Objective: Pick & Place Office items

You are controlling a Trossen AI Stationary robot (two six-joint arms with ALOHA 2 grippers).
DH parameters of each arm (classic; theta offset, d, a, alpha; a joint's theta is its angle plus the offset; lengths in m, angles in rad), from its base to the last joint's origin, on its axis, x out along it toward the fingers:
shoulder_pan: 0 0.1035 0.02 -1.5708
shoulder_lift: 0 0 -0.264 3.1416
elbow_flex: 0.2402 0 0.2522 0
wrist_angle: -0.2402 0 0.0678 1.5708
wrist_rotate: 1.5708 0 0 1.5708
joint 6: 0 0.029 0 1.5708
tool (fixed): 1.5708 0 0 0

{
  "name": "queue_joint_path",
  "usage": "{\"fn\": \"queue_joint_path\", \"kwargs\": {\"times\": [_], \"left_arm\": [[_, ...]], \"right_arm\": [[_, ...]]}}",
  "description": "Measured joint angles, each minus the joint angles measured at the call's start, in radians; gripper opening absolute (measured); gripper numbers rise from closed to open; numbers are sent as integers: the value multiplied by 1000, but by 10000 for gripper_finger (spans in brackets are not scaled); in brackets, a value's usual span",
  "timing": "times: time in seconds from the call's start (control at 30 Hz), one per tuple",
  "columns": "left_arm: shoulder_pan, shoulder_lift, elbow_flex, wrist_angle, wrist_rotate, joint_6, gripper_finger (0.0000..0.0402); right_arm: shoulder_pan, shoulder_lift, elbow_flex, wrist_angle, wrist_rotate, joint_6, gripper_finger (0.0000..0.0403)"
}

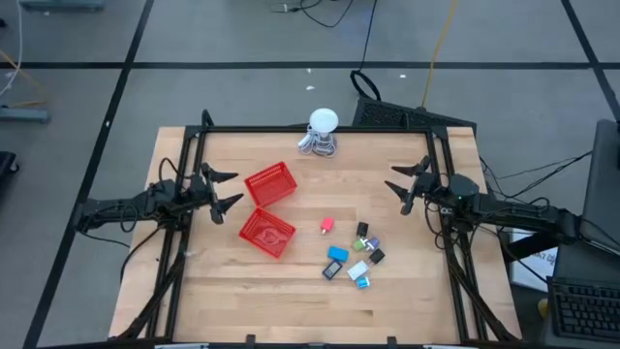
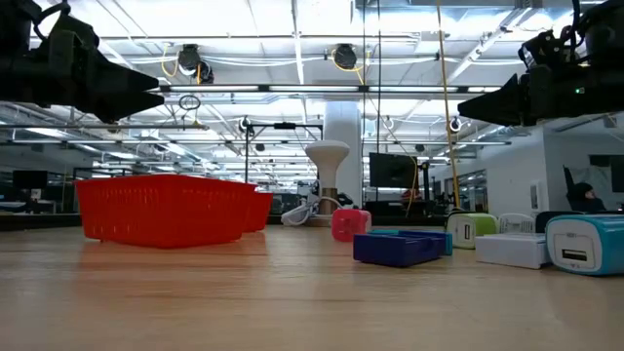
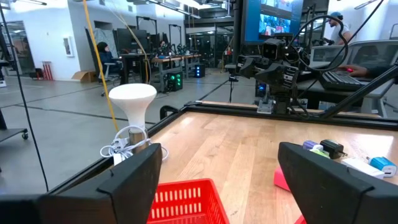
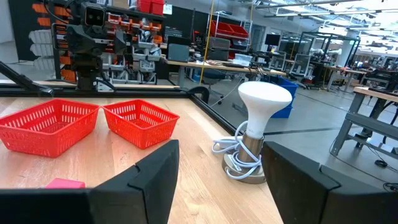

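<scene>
Several small office items lie on the wooden table right of centre: a pink-red piece (image 1: 326, 226), a light blue one (image 1: 337, 254), a white one (image 1: 356, 269), black ones (image 1: 377, 256) and a piece with green (image 1: 362, 231). My left gripper (image 1: 232, 190) hangs open above the table's left side, level, beside the red baskets and far from the items. Above the table's right side, my right gripper (image 1: 394, 182) is open too, pointing level toward the middle. Neither has anything between its fingers.
Two red mesh baskets (image 1: 270, 184) (image 1: 266, 233) stand left of centre, close to my left gripper. A white round-headed gadget (image 1: 323, 133) with a coiled cable stands at the far edge. A dark frame (image 1: 310, 129) rims the table. Bare wood shows along the near edge.
</scene>
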Motion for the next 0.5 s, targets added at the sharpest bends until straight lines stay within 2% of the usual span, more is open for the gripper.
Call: {"fn": "queue_joint_path", "kwargs": {"times": [0.5], "left_arm": [[0, 0, 0, 0, 0, 0, 304]], "right_arm": [[0, 0, 0, 0, 0, 0, 218]]}}
